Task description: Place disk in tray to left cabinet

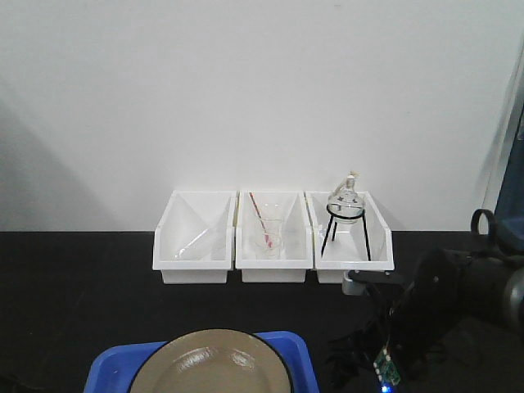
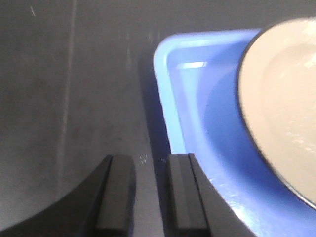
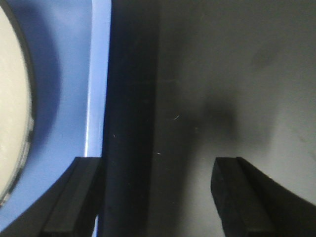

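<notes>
The tan disk (image 1: 217, 364) with a thin black rim lies flat in the blue tray (image 1: 110, 368) at the front edge of the black table. In the left wrist view my left gripper (image 2: 148, 160) is narrowly open over the table beside the tray's (image 2: 197, 98) left rim; only table shows between its fingers, and the disk (image 2: 286, 98) lies to the right. My right gripper (image 3: 158, 163) is wide open at the tray's (image 3: 64, 74) right rim, one finger over the rim and the other over the table, clear of the disk (image 3: 10, 98). The left cabinet is the left one of the three white bins at the back.
Three white bins (image 1: 194, 237) stand in a row against the white wall; the middle one (image 1: 274, 237) holds a beaker, the right one a glass flask on a tripod (image 1: 344, 205). My right arm (image 1: 434, 311) with its cables stands right of the tray.
</notes>
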Robot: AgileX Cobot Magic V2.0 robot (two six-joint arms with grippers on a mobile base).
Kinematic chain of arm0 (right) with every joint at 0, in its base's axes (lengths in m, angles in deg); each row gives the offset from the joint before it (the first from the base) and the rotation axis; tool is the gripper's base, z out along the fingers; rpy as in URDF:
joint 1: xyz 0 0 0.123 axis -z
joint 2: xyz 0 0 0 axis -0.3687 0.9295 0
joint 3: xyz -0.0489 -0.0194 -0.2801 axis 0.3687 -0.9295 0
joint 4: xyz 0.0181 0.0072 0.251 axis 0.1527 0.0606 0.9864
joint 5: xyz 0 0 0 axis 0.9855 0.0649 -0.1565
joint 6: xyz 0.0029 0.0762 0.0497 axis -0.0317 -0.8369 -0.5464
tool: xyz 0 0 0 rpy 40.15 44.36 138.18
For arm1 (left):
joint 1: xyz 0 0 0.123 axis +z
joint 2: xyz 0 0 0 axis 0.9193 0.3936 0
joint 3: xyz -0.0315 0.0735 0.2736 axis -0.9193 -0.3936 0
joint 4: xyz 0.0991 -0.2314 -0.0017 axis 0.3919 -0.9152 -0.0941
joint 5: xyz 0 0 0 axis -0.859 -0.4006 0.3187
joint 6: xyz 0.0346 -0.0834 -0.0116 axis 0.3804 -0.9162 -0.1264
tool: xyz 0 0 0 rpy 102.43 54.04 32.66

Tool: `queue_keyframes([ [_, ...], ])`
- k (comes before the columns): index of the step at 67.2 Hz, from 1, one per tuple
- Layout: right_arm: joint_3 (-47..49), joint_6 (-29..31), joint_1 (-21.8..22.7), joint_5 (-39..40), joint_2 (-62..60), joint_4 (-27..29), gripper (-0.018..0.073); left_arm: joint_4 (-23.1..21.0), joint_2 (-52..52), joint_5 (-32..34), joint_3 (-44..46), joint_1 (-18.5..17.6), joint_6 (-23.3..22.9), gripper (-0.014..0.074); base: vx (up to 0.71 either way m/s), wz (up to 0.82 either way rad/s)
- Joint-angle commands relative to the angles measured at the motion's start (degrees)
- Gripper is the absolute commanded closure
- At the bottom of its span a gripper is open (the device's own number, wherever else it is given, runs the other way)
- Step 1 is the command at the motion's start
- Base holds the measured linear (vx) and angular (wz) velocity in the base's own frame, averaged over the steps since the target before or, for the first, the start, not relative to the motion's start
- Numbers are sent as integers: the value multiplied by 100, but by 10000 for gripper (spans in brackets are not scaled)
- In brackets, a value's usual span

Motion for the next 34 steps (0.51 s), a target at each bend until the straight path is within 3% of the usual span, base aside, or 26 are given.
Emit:
queue_keyframes([
  [1, 166, 374, 10, 235, -121, 315, 48, -333, 192, 502, 205, -32, 6, 285, 0, 0],
  [34, 166, 1166, -25, 416, 425, 1589, 48, -573, 1201, 805, 259, -50, 6, 279, 0, 0],
])
